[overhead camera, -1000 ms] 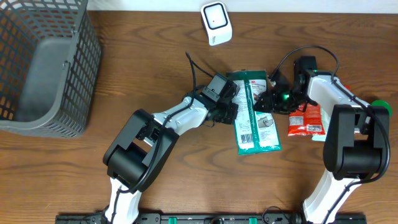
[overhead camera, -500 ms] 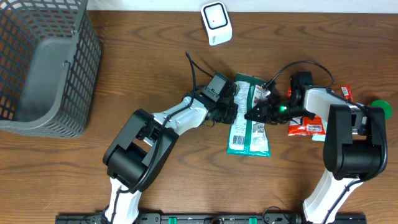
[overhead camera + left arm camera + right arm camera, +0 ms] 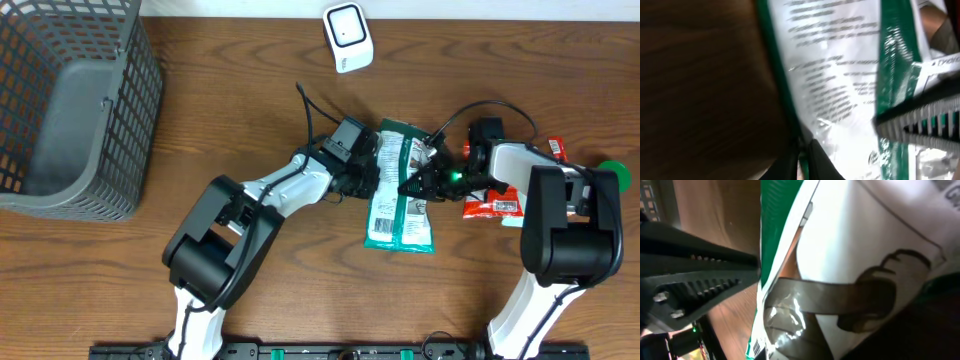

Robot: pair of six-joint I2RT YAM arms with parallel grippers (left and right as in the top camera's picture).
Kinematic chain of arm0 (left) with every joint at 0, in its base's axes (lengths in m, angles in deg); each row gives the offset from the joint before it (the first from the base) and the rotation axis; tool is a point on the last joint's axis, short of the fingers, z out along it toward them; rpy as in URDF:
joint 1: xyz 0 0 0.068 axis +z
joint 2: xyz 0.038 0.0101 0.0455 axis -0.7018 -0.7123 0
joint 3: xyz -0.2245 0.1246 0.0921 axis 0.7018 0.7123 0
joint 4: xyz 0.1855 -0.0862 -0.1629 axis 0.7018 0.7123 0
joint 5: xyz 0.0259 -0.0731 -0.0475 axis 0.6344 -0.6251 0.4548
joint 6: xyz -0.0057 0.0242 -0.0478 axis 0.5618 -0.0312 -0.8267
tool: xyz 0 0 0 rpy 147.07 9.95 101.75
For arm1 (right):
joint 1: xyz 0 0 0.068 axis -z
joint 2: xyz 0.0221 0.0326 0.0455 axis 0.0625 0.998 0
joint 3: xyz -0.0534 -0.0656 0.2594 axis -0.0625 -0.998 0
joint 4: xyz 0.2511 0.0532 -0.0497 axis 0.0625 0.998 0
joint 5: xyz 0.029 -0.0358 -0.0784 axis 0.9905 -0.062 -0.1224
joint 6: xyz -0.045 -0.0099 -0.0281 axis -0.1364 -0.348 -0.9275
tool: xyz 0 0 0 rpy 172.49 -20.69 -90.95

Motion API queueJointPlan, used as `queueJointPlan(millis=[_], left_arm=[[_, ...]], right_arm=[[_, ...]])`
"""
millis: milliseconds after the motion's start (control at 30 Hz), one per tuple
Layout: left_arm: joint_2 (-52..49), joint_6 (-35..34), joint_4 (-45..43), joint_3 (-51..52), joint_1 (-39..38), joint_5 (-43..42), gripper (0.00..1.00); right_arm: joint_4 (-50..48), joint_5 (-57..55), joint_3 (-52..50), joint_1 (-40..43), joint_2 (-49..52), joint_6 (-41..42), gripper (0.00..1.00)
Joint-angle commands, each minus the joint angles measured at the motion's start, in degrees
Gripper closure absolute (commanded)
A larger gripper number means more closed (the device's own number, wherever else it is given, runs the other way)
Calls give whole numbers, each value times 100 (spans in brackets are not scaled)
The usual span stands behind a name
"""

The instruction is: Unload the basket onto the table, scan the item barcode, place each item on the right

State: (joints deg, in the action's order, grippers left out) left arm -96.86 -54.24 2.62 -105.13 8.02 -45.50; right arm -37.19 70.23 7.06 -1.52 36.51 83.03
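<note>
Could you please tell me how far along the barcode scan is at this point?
Early on. Done: the left gripper is shut on the left edge of the green package. In hand: the right gripper is over the package, grip unclear. Left: carrying it to the white scanner, which sits apart.

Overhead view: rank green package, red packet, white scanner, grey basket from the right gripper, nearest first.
1. green package, right at the right gripper.
2. red packet, to its right.
3. white scanner, far table edge.
4. grey basket, far left corner.
</note>
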Motion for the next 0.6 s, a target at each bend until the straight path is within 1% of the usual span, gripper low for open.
queueJointPlan(millis=[0, 33, 200, 300, 467, 567], left_arm=[[675, 31, 166, 9, 160, 199, 88], [887, 31, 273, 9, 201, 367, 88], [1766, 33, 986, 9, 396, 1060, 88], [2197, 37, 1499, 9, 627, 1329, 88], [2896, 57, 2223, 9, 1447, 1429, 88], [3093, 57, 2378, 9, 2068, 1425, 88]], right_arm=[[-4, -85, -70, 131, -240, -48, 96], [-4, -85, -68, 138, -323, -48, 99], [-7, -92, -66, 103, -833, -48, 99], [-7, -162, -33, 90, -1261, 33, 99], [22, -581, 127, 70, -2155, 505, 99], [20, -920, 249, -13, -2680, 772, 99]])
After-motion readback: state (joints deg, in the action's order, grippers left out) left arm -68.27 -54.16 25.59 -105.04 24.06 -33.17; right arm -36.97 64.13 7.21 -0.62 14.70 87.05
